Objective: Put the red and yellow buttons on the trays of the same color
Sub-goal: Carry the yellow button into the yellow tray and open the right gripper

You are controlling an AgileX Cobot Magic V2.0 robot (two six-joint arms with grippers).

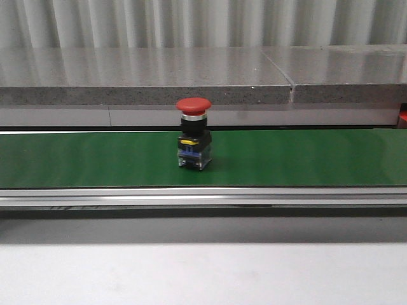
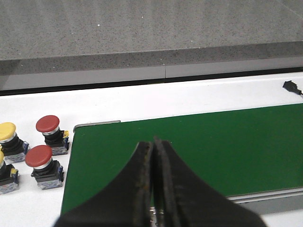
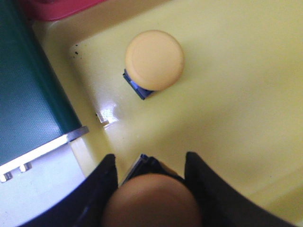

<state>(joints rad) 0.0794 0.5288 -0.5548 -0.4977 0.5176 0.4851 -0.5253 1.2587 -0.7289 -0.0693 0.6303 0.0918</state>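
Presently, your right gripper hangs over the yellow tray with its jaws pinching a yellow-capped button, whose cap fills the gap between them; a second yellow button already sits upright on the tray floor, near but apart from the held one. Beside this tray a strip of the red tray shows at its far edge, and the green conveyor belt runs along the tray's side. Your left gripper hovers above the belt end with its jaws pressed together and holding nothing. On the white surface beside that belt end wait two red buttons and a yellow button, with another yellow one partly cut off at the frame edge. One red mushroom-head button stands upright mid-belt in the front view, not yet sorted. Risks, as I judge them: release the held button from too high and it may topple or roll into its neighbour; set it down too near the tray wall and it may land on the rim. The red button on the belt is tall and top-heavy, so a glancing approach could tip it.
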